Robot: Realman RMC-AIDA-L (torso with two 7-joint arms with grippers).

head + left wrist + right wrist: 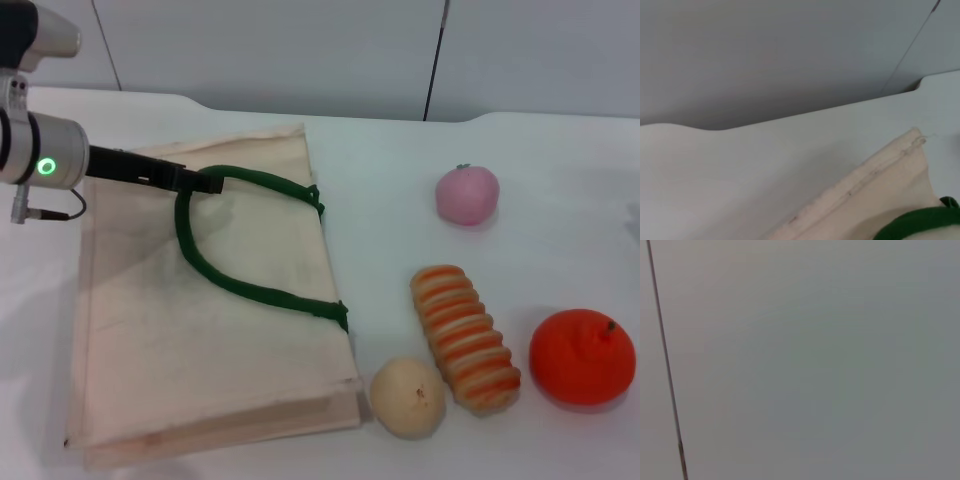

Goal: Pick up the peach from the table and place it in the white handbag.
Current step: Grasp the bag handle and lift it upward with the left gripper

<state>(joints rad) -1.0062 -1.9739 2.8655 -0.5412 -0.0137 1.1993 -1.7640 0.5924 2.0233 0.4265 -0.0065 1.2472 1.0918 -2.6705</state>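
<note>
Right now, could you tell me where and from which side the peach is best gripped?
Probably from straight above, fingers closing across the round middle of the peach. It sits alone on the table, with bare surface all round and its stem tip on top, so a top-down grasp looks unobstructed.

beige ball [408,397], striped bread roll [466,338], orange [582,357], white table [400,200]

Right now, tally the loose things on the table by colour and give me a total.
Pink: 1, the peach
Bright orange: 1, the round orange fruit
Beige-tan: 1, the round ball
Orange and cream striped: 1, the long ridged roll
Cream with green handles: 1, the white handbag
Total: 5
</note>
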